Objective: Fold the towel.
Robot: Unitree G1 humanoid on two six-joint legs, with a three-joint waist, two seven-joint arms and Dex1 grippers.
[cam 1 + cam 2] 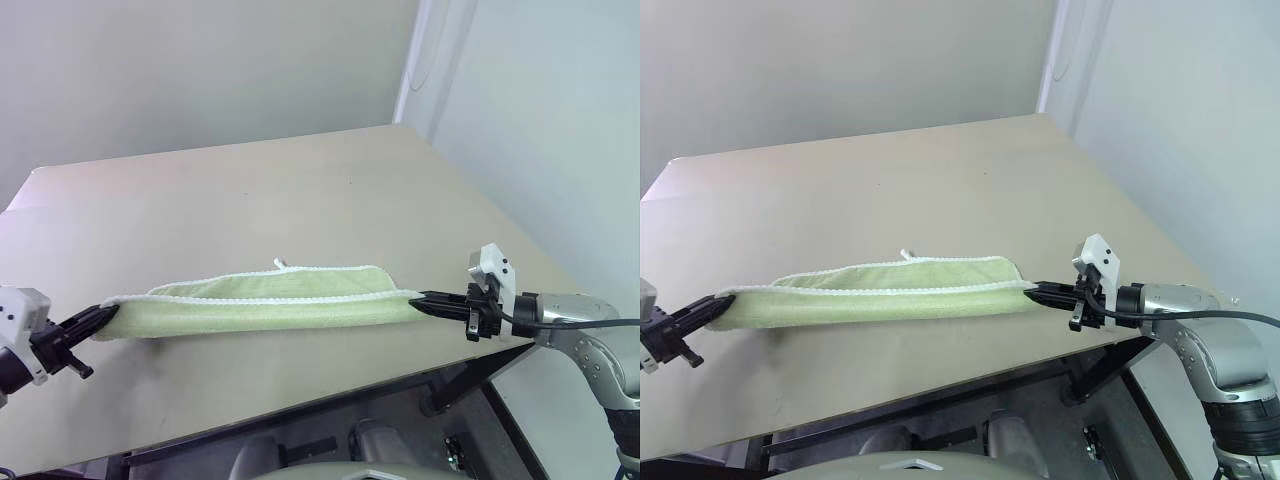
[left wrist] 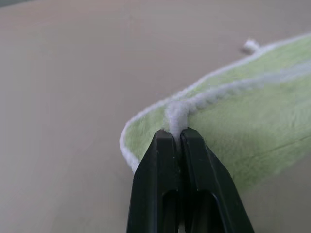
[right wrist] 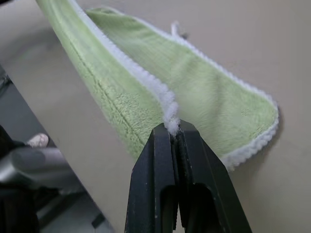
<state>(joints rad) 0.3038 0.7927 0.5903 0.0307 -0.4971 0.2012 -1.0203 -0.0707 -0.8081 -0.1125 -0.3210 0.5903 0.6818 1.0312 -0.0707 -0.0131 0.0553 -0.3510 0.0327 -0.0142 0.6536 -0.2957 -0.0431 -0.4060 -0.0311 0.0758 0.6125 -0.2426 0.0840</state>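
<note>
Towel (image 1: 265,300) stretched between both hands, near the surface's (image 1: 300,190) front edge.

Left hand (image 1: 108,313) and right hand (image 1: 418,301) each clamped on an end's white edging, presumably keeping the doubled cloth taut for laying flat.

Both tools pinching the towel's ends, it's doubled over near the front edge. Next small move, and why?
Probably lower both ends onto the table and then let go. The left tool and right tool are each shut on the white edging of the towel, which stretches between them already doubled, its far half lying on the table. Setting the held edge down would likely finish this fold.
</note>
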